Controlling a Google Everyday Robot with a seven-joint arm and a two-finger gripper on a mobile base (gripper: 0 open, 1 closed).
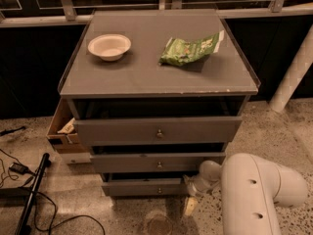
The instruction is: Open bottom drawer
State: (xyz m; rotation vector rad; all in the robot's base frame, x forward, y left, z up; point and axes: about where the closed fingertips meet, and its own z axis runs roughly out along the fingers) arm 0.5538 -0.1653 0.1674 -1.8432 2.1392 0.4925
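The bottom drawer (142,186) is the slim grey front lowest on the grey cabinet, with a small round knob (159,190) at its centre. A dark gap shows above it. My gripper (191,196) is low by the floor at the right end of this drawer front, to the right of the knob and apart from it. The thick white arm (254,192) comes in from the lower right and hides the floor behind it. Two taller drawer fronts (156,129) sit above.
A white bowl (109,46) and a green snack bag (191,49) lie on the cabinet top. A cardboard box (62,126) stands against the cabinet's left side. A black pole (32,192) and cables lie on the floor at left. A white pillar (293,70) stands at right.
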